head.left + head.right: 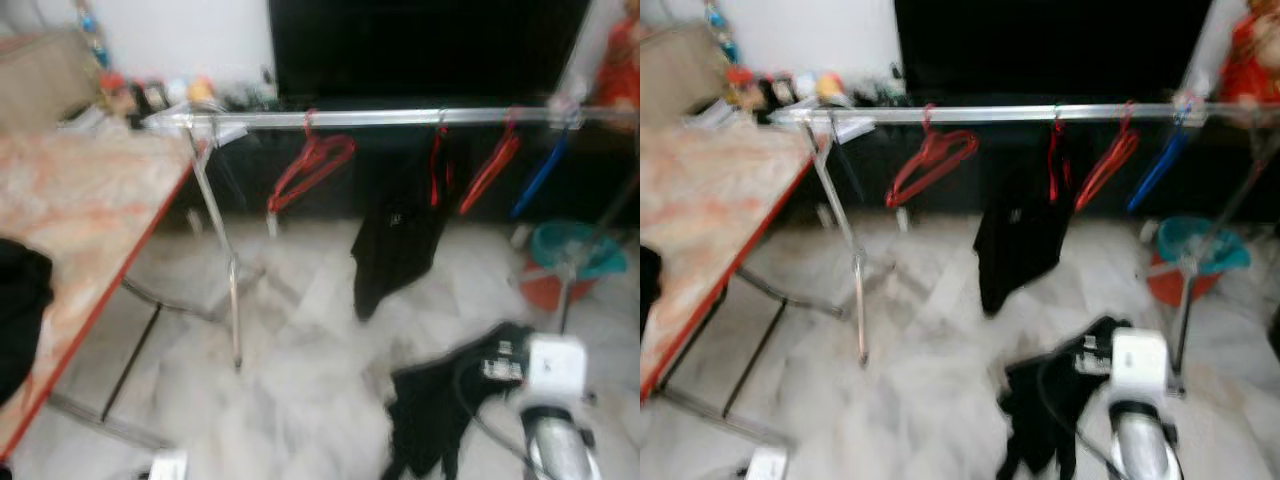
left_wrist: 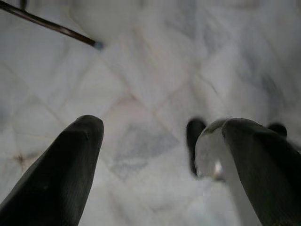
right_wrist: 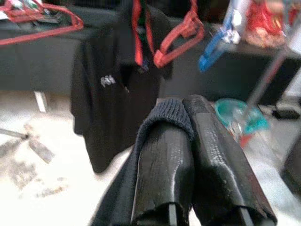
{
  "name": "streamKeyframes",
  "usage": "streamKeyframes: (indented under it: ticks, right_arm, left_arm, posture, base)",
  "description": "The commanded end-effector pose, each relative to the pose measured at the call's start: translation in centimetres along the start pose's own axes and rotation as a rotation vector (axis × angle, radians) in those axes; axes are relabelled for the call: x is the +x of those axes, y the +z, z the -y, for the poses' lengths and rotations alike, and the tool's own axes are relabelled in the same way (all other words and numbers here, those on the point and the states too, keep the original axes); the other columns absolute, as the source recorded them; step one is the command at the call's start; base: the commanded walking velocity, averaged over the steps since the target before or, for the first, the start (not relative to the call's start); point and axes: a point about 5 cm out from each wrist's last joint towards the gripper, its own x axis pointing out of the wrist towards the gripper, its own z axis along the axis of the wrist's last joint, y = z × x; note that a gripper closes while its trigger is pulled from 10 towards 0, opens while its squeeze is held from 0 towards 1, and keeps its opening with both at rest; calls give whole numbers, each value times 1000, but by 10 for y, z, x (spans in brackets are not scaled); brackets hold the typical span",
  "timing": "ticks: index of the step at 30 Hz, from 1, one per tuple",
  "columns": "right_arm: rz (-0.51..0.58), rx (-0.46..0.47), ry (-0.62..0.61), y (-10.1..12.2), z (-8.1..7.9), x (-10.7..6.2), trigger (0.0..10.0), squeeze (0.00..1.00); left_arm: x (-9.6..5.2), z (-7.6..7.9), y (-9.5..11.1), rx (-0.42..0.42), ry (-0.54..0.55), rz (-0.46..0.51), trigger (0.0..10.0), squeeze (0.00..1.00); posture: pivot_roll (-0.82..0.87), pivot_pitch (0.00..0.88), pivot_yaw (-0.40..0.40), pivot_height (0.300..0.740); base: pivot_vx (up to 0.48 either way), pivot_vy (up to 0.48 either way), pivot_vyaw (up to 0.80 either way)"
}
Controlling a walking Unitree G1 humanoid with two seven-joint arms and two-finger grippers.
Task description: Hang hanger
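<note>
Right wrist view shows you the right claw [image 3: 188,141] clamped on a dark knitted garment [image 3: 162,117], lower centre. The left claw [image 2: 155,160] gapes over marble floor. Judged step: carrying toward the horizontal silver rail [image 1: 400,118], upper frame. Next, lift to the rail beside the red plastic hangers [image 1: 310,165].

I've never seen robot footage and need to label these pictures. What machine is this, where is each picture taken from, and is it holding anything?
A walking humanoid robot filmed these. Two blurred pictures come from its head, looking down at a metal clothes rail with red hangers, a blue hanger and a hung black shirt. A marble-patterned table stands left. The other two come from its wrists. The left gripper is open above the floor. The right gripper is shut on dark cloth, facing the rail.
</note>
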Motion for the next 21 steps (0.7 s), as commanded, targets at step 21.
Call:
streamKeyframes:
  ticks: [21]
  right_arm:
    - [24,35,9,11,-7,5,10000,0]
  left_arm:
    - [-2,-8,-6,-6,20,-28,10000,0]
  posture:
    - [16,0,18,732]
  base:
    - [319,0,-374]
